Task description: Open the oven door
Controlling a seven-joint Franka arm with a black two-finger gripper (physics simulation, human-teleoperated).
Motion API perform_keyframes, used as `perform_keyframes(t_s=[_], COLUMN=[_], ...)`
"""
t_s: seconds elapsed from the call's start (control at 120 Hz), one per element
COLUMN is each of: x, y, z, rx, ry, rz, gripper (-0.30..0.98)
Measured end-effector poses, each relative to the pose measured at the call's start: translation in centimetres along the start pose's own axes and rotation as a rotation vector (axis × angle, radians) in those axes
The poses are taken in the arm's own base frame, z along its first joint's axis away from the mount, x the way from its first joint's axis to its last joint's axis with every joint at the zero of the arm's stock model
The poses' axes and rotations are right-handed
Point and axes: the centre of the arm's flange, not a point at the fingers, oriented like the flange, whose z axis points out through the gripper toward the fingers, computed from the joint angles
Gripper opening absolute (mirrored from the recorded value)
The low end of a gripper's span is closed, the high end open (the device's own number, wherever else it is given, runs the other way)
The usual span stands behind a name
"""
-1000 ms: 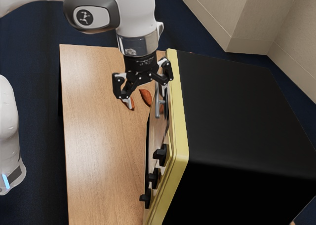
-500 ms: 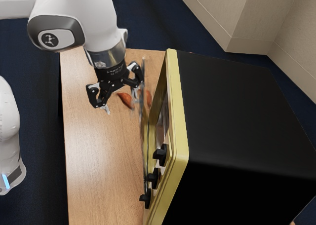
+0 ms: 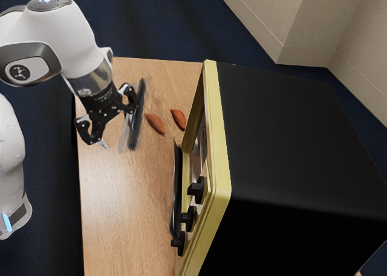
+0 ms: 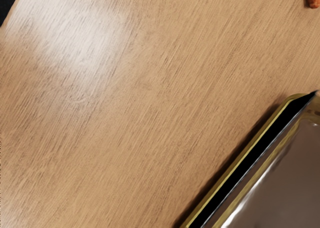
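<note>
Wooden bench, oven door swung open.
The fingers are spread wide; in the exterior view the oven door lies just beside them at three o'clock, with the oven body beyond it the same way, well apart from them.

No legible text; round emblem on the arm.

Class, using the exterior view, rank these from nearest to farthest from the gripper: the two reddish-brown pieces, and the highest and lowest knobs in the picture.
1. Left-hand piece, on the table
2. Right-hand piece, nearer the oven
3. Highest knob, oven front
4. Lowest knob, same front
</note>
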Motion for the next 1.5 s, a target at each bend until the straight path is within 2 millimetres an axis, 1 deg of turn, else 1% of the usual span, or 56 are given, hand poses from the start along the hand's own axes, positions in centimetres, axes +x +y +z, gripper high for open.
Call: perform_keyframes(t_s=[0.117, 0.225, 0.283, 0.367, 0.467, 0.542, 0.575, 0.667, 0.717, 0.75, 0.767, 0.817, 0.85, 0.867, 0.892, 0.917, 0.942, 0.967, 0.992, 1.025, 1.058, 1.092, 1.142, 1.183, 1.217, 1.258, 1.308, 1.367, 1.425, 1.5], x=[1.0, 1.8, 2.2, 2.8, 3.4, 4.3, 4.9, 6.3, 5.6, 4.4, 3.6, 0.8, -0.2, -0.2, -0.1, 0.1, 0.2, 1.0, 1.8, 2.6, 2.8, 3.0, 3.1, 3.1, 3.2, 4.0, 5.2, 5.9, 7.1, 7.3], y=[-1.1, -1.8, -2.1, -2.9, -4.1, -4.4, -4.5, -5.0, -5.4, -5.4, -5.2, -3.4, -0.8, 1.0, 4.7, 8.6, 12.4, 16.6, 20.0, 23.1, 25.0, 26.3, 27.6, 28.0, 28.0, 28.2, 28.7, 28.8, 29.1, 29.2], z=[0.2, 1.3, 1.5, 1.2, 0.5, -0.6, -1.2, -2.8, -4.8, -6.8, -8.1, -11.4, -14.3, -15.7, -17.4, -18.6, -19.2, -19.4, -18.5, -16.5, -14.3, -12.3, -9.6, -7.7, -6.2, -4.5, -3.2, -2.2, -1.0, -0.1], rx=[-0.012, 0.008, 0.009, -0.005, -0.022, -0.02, -0.02, -0.026, -0.047, -0.06, -0.062, -0.045, -0.021, -0.011, 0.02, 0.055, 0.092, 0.142, 0.19, 0.24, 0.278, 0.307, 0.342, 0.364, 0.379, 0.396, 0.403, 0.407, 0.423, 0.427], ry=[-0.009, 0.0, 0.003, 0.007, 0.012, -0.006, -0.016, -0.036, -0.037, -0.034, -0.029, -0.019, -0.047, -0.061, -0.081, -0.1, -0.107, -0.121, -0.117, -0.08, -0.029, 0.022, 0.091, 0.136, 0.164, 0.19, 0.206, 0.218, 0.211, 0.205], rz=[-0.015, -0.023, -0.025, -0.029, -0.037, -0.058, -0.073, -0.108, -0.091, -0.068, -0.053, -0.013, -0.008, -0.015, -0.029, -0.036, -0.035, -0.036, -0.044, -0.066, -0.089, -0.114, -0.148, -0.17, -0.186, -0.217, -0.26, -0.292, -0.337, -0.365], gripper=[0.65, 0.65, 0.65, 0.66, 0.67, 0.67, 0.62, 0.65, 0.66, 0.67, 0.67, 0.67, 0.68, 0.68, 0.68, 0.68, 0.68, 0.68, 0.68, 0.68, 0.68, 0.69, 0.69, 0.69, 0.69, 0.69, 0.69, 0.69, 0.69, 0.69])
